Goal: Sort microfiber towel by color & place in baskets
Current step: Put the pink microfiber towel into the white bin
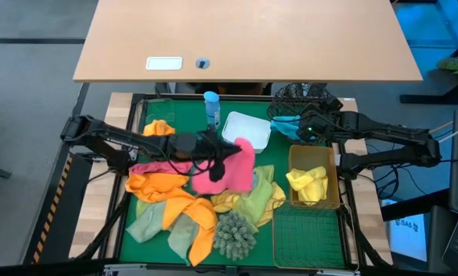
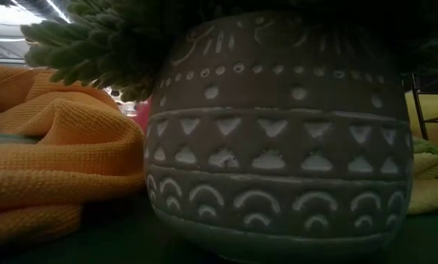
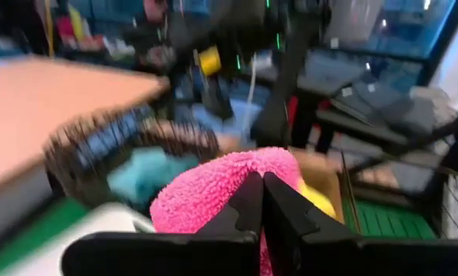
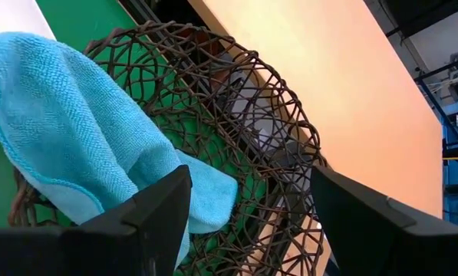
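From above we see the green bench (image 1: pixel 148 241) evenly and brightly lit, shadows short and soft. At bench height the patterned pot (image 2: pixel 277 139) fills our view, dim and soft-focused, with a bright ceiling strip top left. Past the left wrist, the black mesh basket (image 3: pixel 129 142) and room smear with motion blur, while the pink towel (image 3: pixel 213 192) stays fairly crisp. The right wrist view is sharp; its fingers (image 4: pixel 156 207) sit dark.

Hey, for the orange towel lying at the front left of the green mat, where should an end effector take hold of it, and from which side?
Probably on the raised fold of the orange towel, coming straight down from above. It lies crumpled and draped over other cloths, so a ridge gives the fingers something to pinch, while its flat edges offer little purchase.
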{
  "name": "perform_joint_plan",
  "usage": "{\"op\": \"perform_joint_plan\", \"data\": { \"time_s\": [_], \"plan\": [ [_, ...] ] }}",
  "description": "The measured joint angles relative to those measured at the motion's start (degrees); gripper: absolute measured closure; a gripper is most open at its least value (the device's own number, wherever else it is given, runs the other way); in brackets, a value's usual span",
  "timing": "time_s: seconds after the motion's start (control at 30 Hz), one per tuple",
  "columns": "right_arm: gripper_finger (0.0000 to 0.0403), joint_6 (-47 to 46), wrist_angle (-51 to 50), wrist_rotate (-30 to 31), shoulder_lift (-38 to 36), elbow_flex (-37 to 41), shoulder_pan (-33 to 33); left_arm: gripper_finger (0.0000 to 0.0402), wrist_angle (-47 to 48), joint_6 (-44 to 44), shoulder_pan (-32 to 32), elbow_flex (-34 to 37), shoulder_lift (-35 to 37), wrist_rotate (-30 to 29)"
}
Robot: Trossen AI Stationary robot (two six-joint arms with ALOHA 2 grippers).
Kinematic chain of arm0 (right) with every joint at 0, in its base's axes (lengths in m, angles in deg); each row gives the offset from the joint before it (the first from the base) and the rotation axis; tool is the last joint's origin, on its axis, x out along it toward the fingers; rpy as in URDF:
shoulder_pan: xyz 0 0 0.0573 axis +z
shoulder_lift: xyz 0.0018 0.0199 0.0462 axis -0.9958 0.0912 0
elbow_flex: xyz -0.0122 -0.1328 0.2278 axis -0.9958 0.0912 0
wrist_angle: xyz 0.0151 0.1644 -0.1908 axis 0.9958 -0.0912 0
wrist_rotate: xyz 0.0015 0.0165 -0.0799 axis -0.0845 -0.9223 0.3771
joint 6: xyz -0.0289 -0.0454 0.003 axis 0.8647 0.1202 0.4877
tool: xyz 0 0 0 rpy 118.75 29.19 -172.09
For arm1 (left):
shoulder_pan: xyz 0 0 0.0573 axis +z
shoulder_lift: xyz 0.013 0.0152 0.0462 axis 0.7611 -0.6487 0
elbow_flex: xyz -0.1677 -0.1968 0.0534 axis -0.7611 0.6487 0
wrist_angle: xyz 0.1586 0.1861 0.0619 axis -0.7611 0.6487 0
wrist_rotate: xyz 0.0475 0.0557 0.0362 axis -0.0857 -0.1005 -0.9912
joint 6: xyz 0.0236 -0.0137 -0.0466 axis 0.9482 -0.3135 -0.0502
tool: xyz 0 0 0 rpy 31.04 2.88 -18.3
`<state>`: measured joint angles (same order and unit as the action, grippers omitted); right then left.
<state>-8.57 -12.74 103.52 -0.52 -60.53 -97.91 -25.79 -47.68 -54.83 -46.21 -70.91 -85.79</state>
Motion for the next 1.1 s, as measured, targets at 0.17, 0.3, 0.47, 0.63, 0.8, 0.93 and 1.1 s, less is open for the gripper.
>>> {"op": "perform_joint_plan", "data": {
  "time_s": [0.17, 0.3, 0.47, 0.63, 0.8, 0.93, 1.1],
  "plan": [
    [0.0136, 0.0, 1.9, 0.0, 0.0, 0.0, 0.0, 0.0401, 0.1, 6.9, 2.5, -6.3, 0.0, 0.0],
    [0.0136, 0.0, 2.6, 0.0, 0.0, 0.0, 0.0, 0.0401, 0.0, 10.2, 4.7, -10.4, 0.0, 0.0],
    [0.0136, 0.0, 2.6, 0.0, 0.0, 0.0, 0.0, 0.0401, 0.0, 10.2, 7.2, -14.1, 0.0, 3.4],
    [0.0136, 0.0, 2.6, 0.0, 0.0, 0.0, 0.0, 0.0401, 0.0, 10.2, 8.1, -16.2, 0.0, 5.9],
    [0.0136, 0.0, 2.6, 0.0, 0.0, 0.0, 0.0, 0.0401, -0.7, 10.6, 9.7, -16.7, 0.0, 6.0],
    [0.0136, 0.0, 2.6, 0.0, 0.0, 0.0, 0.0, 0.0401, -1.8, 11.9, 12.1, -16.7, 0.0, 5.9],
    [0.0136, 0.0, 2.6, -0.6, 0.0, 0.0, 0.0, 0.0401, -3.1, 11.9, 15.5, -16.7, -0.3, 5.8]
  ]
}}
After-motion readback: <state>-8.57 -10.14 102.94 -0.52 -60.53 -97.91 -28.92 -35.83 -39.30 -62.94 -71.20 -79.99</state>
